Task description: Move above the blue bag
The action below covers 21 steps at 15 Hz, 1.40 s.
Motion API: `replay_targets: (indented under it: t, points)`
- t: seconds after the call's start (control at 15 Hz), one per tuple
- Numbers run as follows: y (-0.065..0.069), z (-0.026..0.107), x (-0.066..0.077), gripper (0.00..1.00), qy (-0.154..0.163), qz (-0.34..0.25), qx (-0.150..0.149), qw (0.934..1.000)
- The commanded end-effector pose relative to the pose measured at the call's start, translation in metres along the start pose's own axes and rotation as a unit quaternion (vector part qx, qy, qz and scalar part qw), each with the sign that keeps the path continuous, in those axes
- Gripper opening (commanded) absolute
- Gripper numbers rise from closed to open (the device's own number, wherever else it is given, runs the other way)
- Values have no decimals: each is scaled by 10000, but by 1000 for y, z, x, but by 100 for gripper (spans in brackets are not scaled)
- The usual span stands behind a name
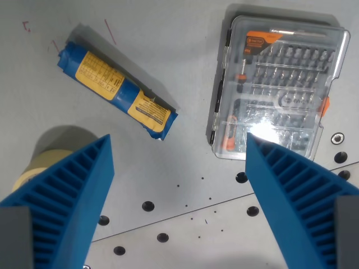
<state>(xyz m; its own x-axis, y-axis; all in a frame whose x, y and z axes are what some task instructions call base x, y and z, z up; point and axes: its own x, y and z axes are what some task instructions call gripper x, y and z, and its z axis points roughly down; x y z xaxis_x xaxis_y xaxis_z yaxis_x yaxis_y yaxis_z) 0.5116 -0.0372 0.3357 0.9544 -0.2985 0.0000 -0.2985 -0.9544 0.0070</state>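
A blue bag (116, 89) with yellow labels lies flat on the grey table, slanting from the wrist view's upper left toward the middle. My gripper (179, 168) is open, its two blue ribbed fingers (73, 196) rising from the bottom corners with nothing between them. The bag sits above and to the left of the gap between the fingers, clear of both.
A clear plastic screwdriver bit case (277, 84) with orange parts lies at the upper right, partly behind the right finger. A pale tape roll (42, 162) peeks out behind the left finger. Several bolt holes (148, 206) dot the table near the bottom.
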Motion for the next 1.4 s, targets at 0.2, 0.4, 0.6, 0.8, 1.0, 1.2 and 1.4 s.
replay_targets:
  t: [0.2,0.4,0.6,0.8,1.0,1.2,1.4]
  points:
    - [-2,3,-1,100,21,-370,5,9993]
    - [-4,9,-1,100,67,-641,14,9979]
    - [-8,18,-2,100,138,-990,27,9950]
    - [-12,28,-4,100,200,-1392,27,9901]
    - [-17,41,-7,100,245,-1828,14,9828]
    - [-23,55,-9,100,258,-2264,-20,9737]
    - [-30,70,-10,100,219,-2676,-70,9633]
